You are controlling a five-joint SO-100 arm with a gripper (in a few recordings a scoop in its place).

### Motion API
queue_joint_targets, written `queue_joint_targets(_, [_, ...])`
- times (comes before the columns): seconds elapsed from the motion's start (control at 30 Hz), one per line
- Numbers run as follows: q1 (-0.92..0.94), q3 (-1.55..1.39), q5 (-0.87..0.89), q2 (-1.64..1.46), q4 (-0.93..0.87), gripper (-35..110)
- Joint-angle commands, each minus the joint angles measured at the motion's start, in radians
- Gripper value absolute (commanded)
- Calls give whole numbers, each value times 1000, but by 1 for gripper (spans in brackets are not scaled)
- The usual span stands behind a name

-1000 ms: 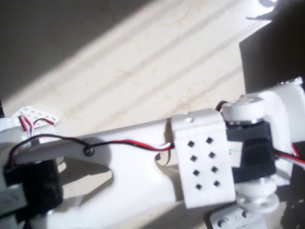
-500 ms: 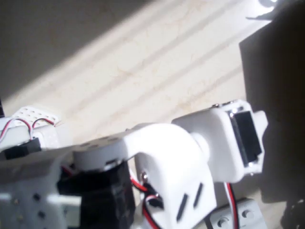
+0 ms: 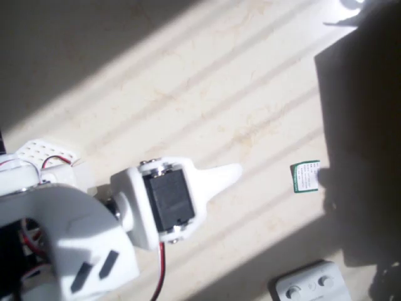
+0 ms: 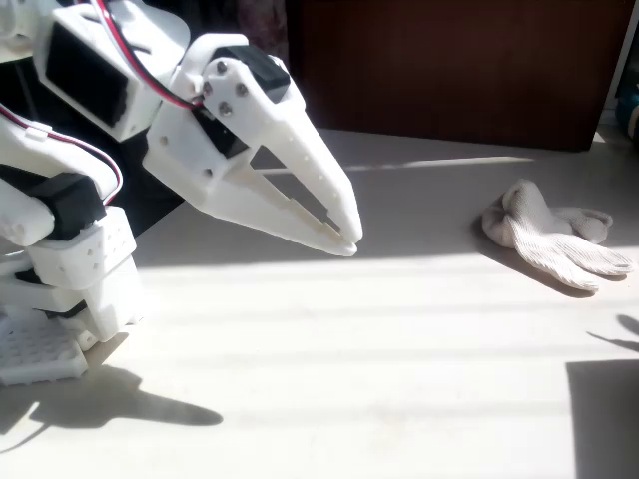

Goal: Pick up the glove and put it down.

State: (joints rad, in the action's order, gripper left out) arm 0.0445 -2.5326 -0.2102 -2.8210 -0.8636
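Note:
The glove [image 4: 554, 235] is a white knitted one, lying crumpled on the pale table at the right of the fixed view, fingers pointing right. My white gripper [image 4: 344, 238] hangs above the table at centre left, well to the left of the glove and not touching it. Its two fingers meet at the tips with nothing between them. From above, the gripper [image 3: 232, 172] points right out of the wrist motor block [image 3: 164, 200].
A small green and white tag [image 3: 305, 177] lies on the table right of the gripper tip. A white plastic part [image 3: 310, 285] sits at the bottom edge. A dark wall [image 4: 449, 70] backs the table. The arm's base [image 4: 70, 289] stands at left.
The arm has pulled back to the left and lower in the overhead view. It uncovered the table centre and the green tag, and the gripper now shows pointing right.

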Motion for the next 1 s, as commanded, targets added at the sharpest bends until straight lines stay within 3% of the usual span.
queue_joint_targets(0.0, [-6, -91, -2, -166, 12, 1])
queue_joint_targets(0.3, [0, -302, -2, -460, 0, 1])
queue_joint_targets(0.97, [-5, -535, 9, -465, 0, 1])
